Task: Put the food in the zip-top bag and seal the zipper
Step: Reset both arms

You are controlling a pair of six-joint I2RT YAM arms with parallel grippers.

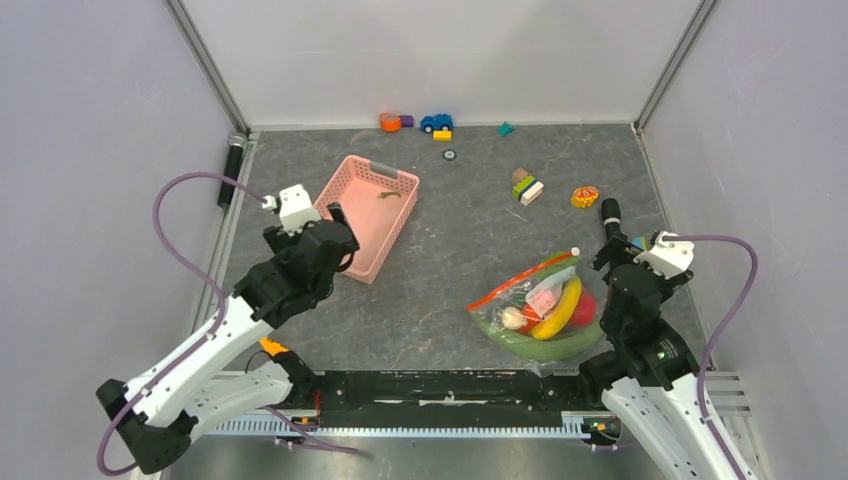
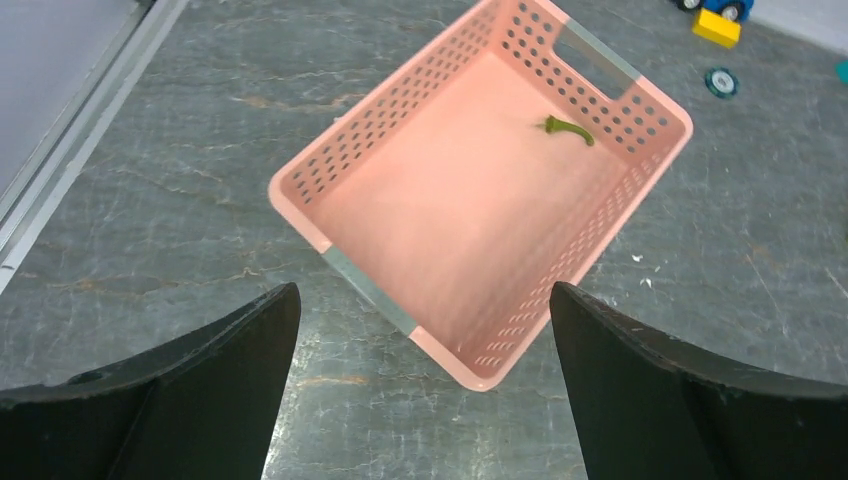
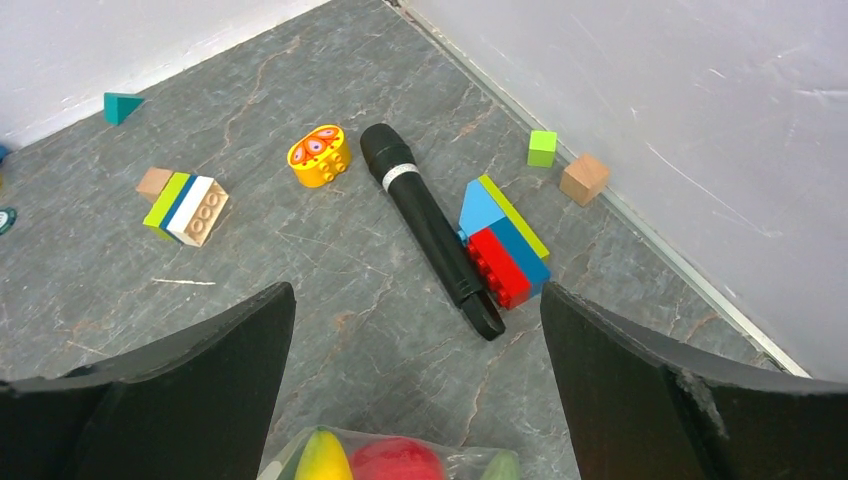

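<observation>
Over the pink basket (image 2: 480, 200) on the left, the left gripper (image 2: 425, 385) hangs with jaws spread wide, holding nothing. Right of centre, the zip-top bag (image 1: 535, 310) lies on the table (image 1: 440, 290) with the food (image 1: 560, 310) inside. Beside it the right gripper (image 3: 415, 385) also stands spread, above a black microphone (image 3: 430, 225).

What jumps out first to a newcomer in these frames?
The clear bag stuffed with bright toy food, front right by the right gripper. Next, the pink basket at left centre, holding one small green piece, with the left gripper open above it. Coloured blocks dot the far edge.
</observation>
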